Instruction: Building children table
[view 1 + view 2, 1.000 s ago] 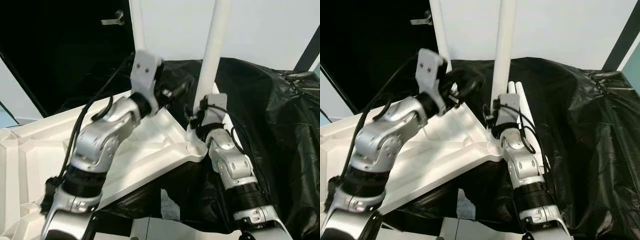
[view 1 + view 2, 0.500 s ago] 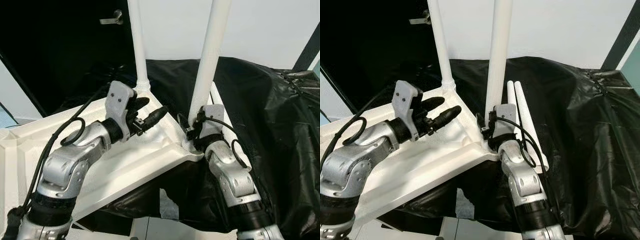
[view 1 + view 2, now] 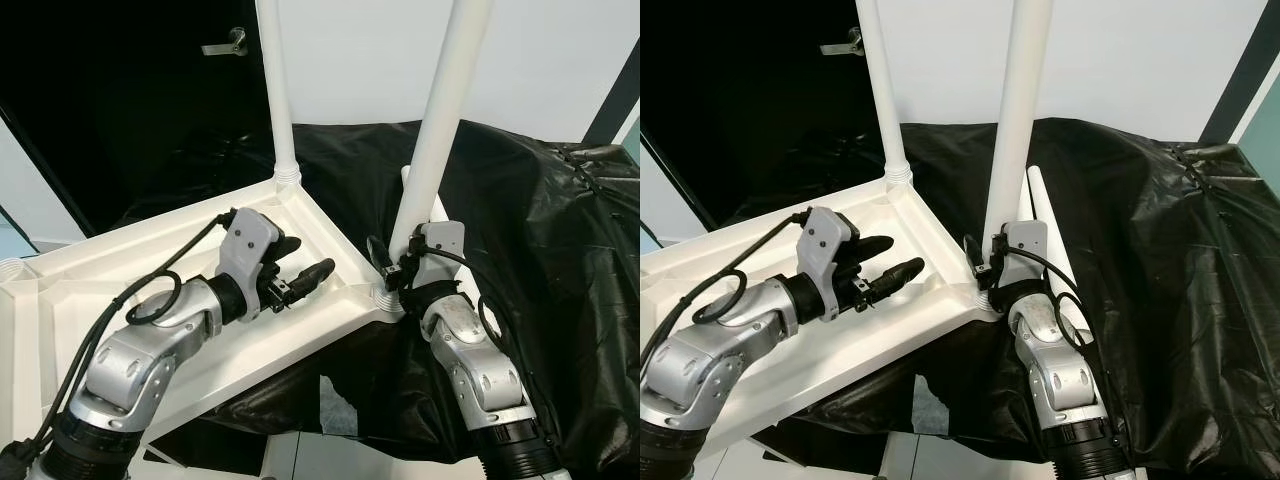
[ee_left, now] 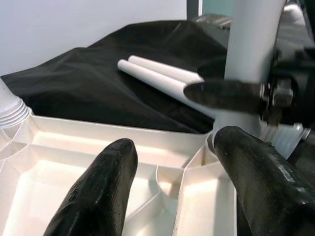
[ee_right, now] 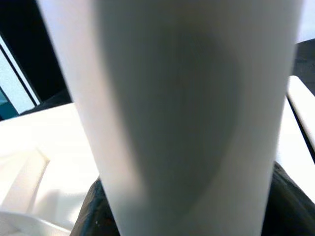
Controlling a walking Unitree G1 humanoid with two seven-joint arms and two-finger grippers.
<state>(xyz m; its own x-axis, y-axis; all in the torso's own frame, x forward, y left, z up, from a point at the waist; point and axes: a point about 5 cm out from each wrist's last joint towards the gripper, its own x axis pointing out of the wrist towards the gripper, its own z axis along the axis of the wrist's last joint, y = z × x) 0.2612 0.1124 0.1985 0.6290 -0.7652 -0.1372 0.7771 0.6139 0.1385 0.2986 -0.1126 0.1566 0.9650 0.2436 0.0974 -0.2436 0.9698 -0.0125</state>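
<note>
On the left we see the tabletop (image 3: 120,290), a white moulded panel lying upside down with its ribbed underside up, resting partly on a black sheet (image 3: 540,230) that drapes whatever is beneath. Our left gripper (image 3: 295,272) hovers over the tabletop's ribbed recesses, near the corner nearest our right arm. Its two fingers (image 4: 103,189) are spread apart with nothing between them, and in the wrist view we can look straight through the gap to the white ribs below.

At the far corner of the tabletop a thin leg (image 3: 275,90) stands upright in its socket, rising past the top of the head views. Behind it lies a dark opening with a door handle (image 3: 225,42), and beside that a pale wall (image 3: 370,60).

Further right, a second leg (image 3: 445,130) stands at the nearer corner, leaning slightly to the right, its foot at the round socket on the tabletop's edge. Our right gripper (image 3: 395,275) is pressed against the base of this leg, just above the socket. The wrist view there is taken up by the blurred white shaft, and we cannot tell whether those fingers are clamped on it or merely around it.

Just behind the right arm, two spare legs (image 4: 162,78) lie side by side on the black sheet, touching each other.
</note>
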